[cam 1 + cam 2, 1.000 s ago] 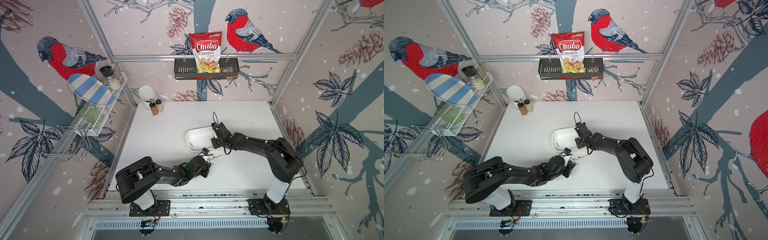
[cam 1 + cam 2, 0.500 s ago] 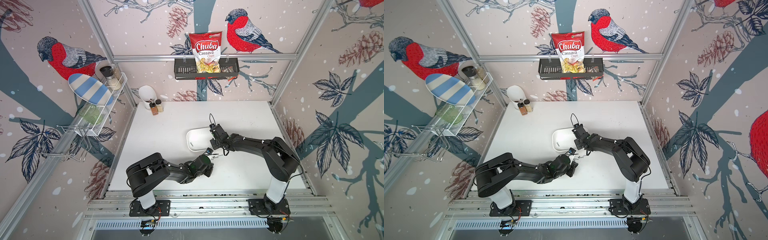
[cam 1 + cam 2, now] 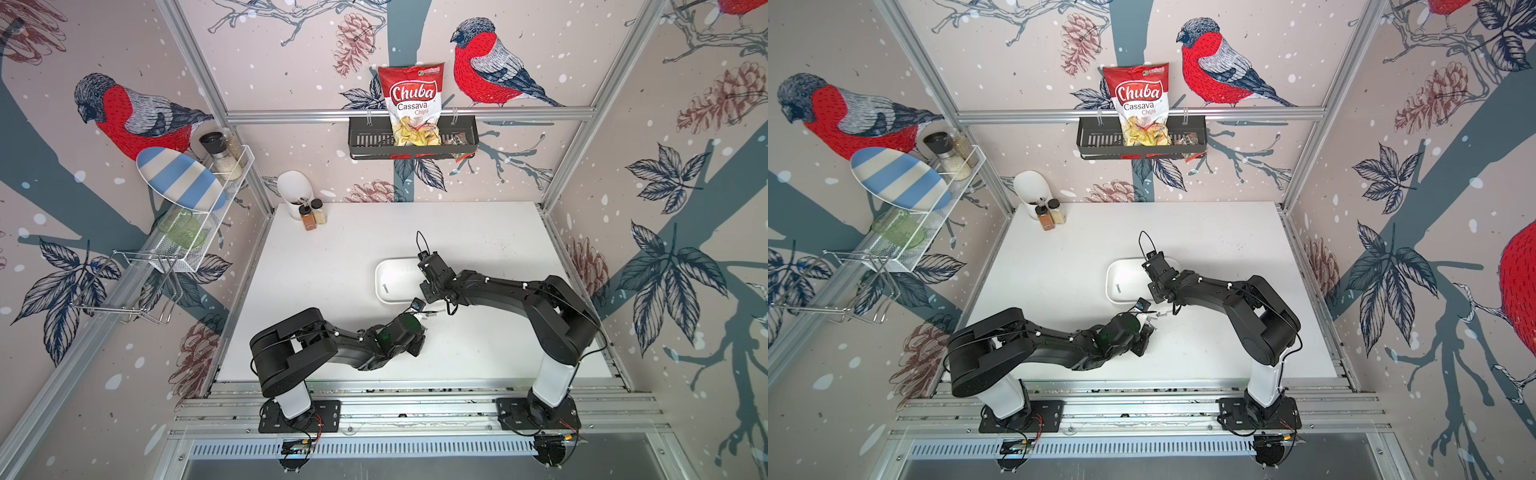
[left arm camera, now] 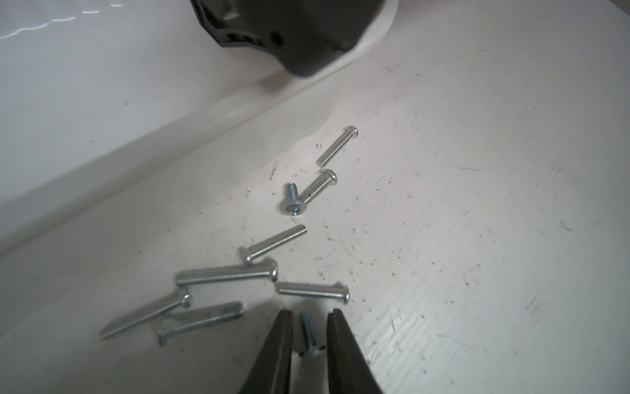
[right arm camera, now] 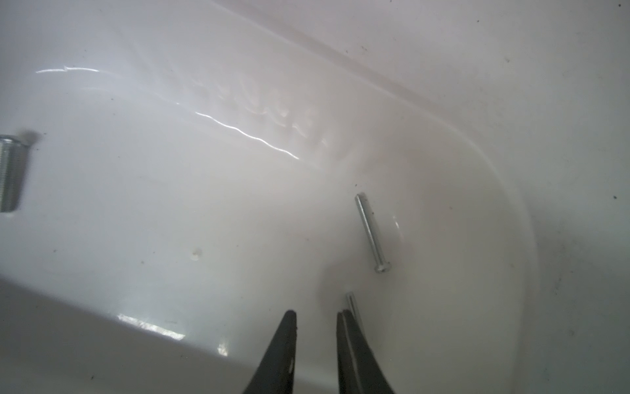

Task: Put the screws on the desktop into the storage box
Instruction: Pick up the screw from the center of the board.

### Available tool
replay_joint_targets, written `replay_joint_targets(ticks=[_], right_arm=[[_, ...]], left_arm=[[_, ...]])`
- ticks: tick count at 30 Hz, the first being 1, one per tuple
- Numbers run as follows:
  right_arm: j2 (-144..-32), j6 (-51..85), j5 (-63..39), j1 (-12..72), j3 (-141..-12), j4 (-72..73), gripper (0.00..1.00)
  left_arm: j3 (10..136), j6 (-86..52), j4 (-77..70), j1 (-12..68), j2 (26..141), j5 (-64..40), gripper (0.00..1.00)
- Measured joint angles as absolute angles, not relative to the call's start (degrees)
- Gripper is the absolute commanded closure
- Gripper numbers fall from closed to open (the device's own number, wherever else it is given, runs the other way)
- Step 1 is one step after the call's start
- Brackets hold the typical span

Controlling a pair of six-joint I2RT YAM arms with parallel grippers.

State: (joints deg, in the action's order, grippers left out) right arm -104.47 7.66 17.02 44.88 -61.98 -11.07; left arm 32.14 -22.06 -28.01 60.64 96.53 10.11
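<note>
Now the left gripper (image 4: 311, 311) has its jaws part open around a short silver-grey metal screw (image 4: 308, 332) low at the scuffed white desk (image 4: 477, 204), beside several loose longer silver screws (image 4: 226, 274). Further right, the right gripper (image 5: 316, 312) hangs spread and empty over the shallow white plastic storage box (image 5: 170, 204), which holds a few screws. The next move is likely closing the left jaws on the short screw.

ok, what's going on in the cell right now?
Screw sorting. The left jaws are part open around a short silver metal screw, next to other loose screws on the white tabletop. The right jaws stand open above the shallow white plastic tray, where a few screws lie.
</note>
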Motion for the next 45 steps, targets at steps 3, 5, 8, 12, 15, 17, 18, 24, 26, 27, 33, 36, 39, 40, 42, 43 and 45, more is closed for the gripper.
replay_joint_targets(ticks=[3, 5, 8, 12, 15, 17, 18, 24, 26, 27, 33, 36, 39, 40, 42, 43, 45], right_arm=[[-104.22, 7.66, 17.17, 45.06, -61.73, -11.18, 0.74], [-104.18, 7.66, 17.37, 45.19, -61.69, -11.16, 0.74], [-104.18, 7.66, 17.47, 45.47, -61.67, -11.18, 0.74], [-103.96, 7.64, 17.52, 45.71, -61.45, -11.20, 0.74], [-103.77, 7.64, 17.67, 45.87, -61.32, -11.18, 0.74], [-103.57, 7.62, 17.91, 45.98, -61.19, -11.20, 0.74], [-103.42, 7.62, 17.91, 46.00, -61.14, -11.25, 0.74], [-101.51, 7.62, 17.96, 46.11, -60.45, -11.18, 0.74], [-100.73, 7.62, 17.93, 46.11, -60.12, -11.16, 0.74], [-100.29, 7.62, 17.93, 46.15, -59.94, -11.14, 0.74], [-98.67, 7.62, 17.91, 46.61, -59.40, -10.98, 0.74], [-97.80, 7.62, 17.87, 46.83, -59.11, -10.98, 0.74], [-96.27, 7.64, 17.67, 46.83, -58.52, -10.92, 0.74], [-95.68, 7.64, 17.63, 46.83, -58.26, -10.85, 0.74], [-94.41, 7.64, 17.43, 46.81, -57.76, -10.74, 0.74], [-94.02, 7.64, 17.43, 46.81, -57.60, -10.68, 0.74], [-93.14, 7.66, 17.06, 46.72, -57.23, -10.41, 0.74]], left_arm=[[31.59, -22.09, -27.97, 60.71, 96.07, 10.52, 0.74], [31.42, -22.11, -27.90, 60.75, 95.90, 10.68, 0.75], [31.42, -22.11, -27.90, 60.82, 95.92, 10.68, 0.75], [31.42, -22.13, -28.01, 60.88, 96.12, 10.87, 0.78], [31.42, -22.11, -28.38, 60.90, 96.38, 11.20, 0.80], [31.42, -22.11, -28.67, 60.90, 96.55, 11.51, 0.82], [31.42, -22.11, -28.91, 60.90, 96.71, 11.55, 0.83], [31.62, -22.22, -29.17, 60.90, 96.97, 11.64, 0.89], [31.70, -22.22, -29.02, 60.90, 96.97, 11.62, 0.89], [31.70, -22.22, -28.97, 60.90, 96.92, 11.62, 0.89], [31.70, -22.20, -26.79, 60.90, 95.68, 11.57, 0.91], [31.70, -22.17, -25.78, 60.95, 95.09, 11.60, 0.91], [32.01, -22.04, -24.75, 60.95, 94.87, 11.62, 0.92], [32.14, -22.04, -24.51, 60.95, 94.85, 11.66, 0.92], [32.36, -22.00, -23.70, 60.95, 94.67, 11.73, 0.92], [32.40, -22.00, -23.27, 60.95, 94.50, 11.79, 0.92], [32.49, -21.96, -22.57, 60.95, 93.95, 11.81, 0.92]])
